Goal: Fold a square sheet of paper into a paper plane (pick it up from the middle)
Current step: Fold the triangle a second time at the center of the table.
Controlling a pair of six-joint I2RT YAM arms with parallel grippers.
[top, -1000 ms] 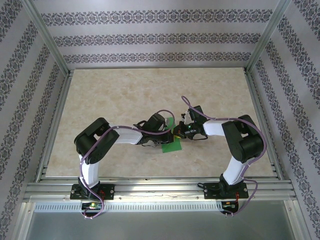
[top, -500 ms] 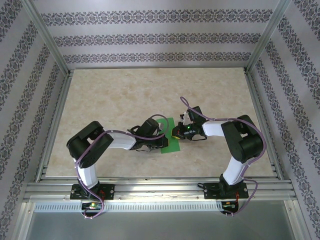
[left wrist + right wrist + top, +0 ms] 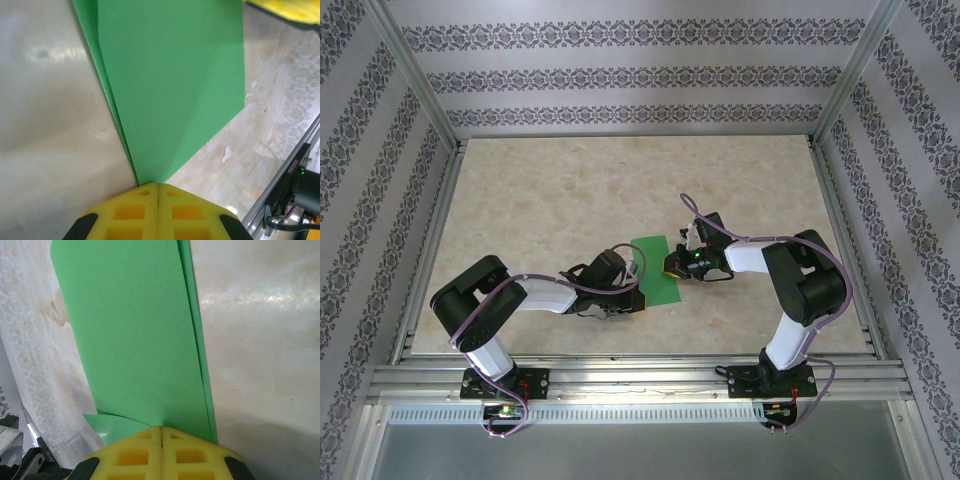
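While both arms reach low over the table, the square sheet of paper lies flat near the middle of its front half, folded into a long green strip between the 2 grippers. The left gripper sits at the strip's near end. In the left wrist view its 2 yellow fingers are pressed together with no gap, and the green paper narrows to a corner that meets their seam. The right gripper touches the strip's right edge, its jaws likewise closed tight. In the right wrist view 2 layers show along one long edge, and a small flap sticks out beside the fingertips. Whether either gripper pinches the paper or only presses on it, I cannot tell.
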